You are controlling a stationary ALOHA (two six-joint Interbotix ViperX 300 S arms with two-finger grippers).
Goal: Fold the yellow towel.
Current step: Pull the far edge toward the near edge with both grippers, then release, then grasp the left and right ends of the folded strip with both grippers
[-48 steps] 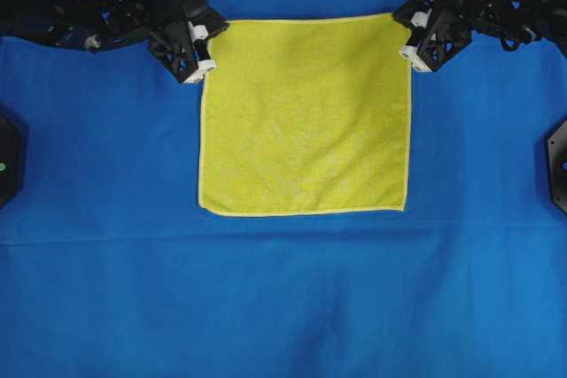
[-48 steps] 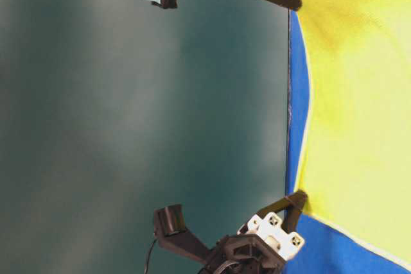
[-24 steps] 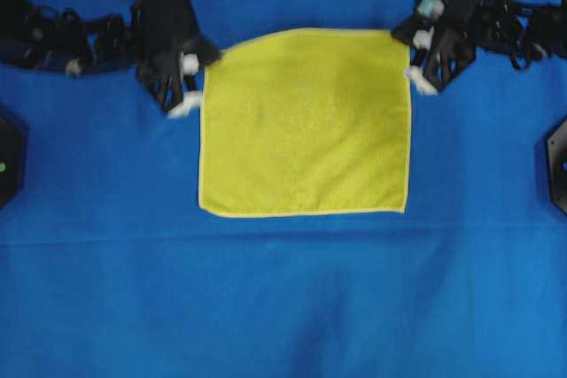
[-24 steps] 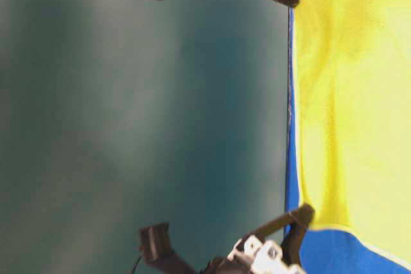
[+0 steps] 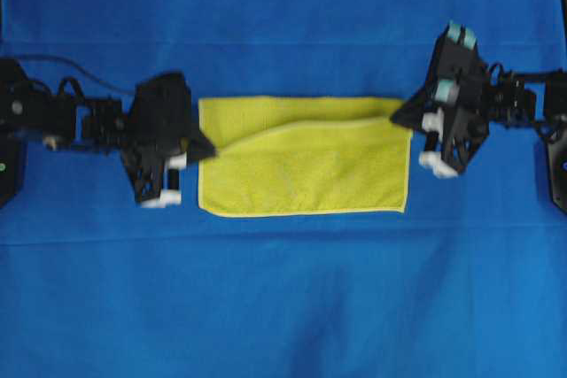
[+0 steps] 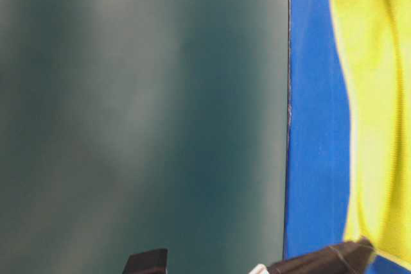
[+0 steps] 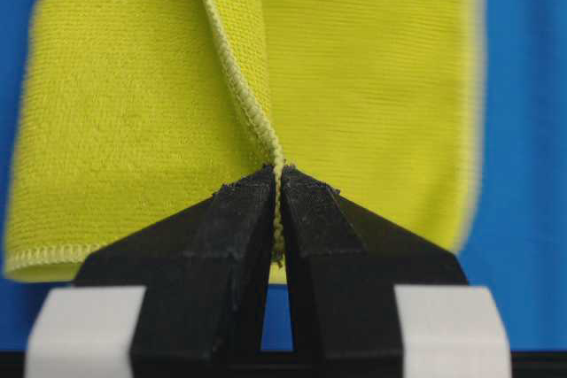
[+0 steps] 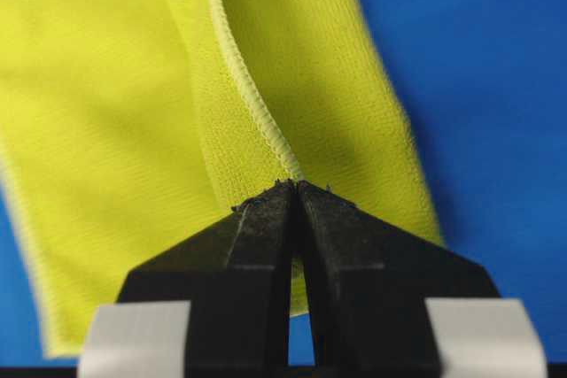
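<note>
The yellow towel (image 5: 306,170) lies in the middle of the blue table cloth (image 5: 283,289), between our two arms. Its near edge lies flat on the cloth. Farther back, we hold two corners up and over it. Our left gripper (image 7: 277,185) is pinched tight on the pale hem (image 7: 239,86) at one corner. Our right gripper (image 8: 295,190) is pinched tight on the hem at the other corner. We think we are in the middle of the first fold, with the lifted edge partway across. Next, we think we need to bring both corners to the near edge, keep them level, and only then let go. Right now the towel is long from left to right and short from near to far. At the very back the folded side runs straight across
</note>
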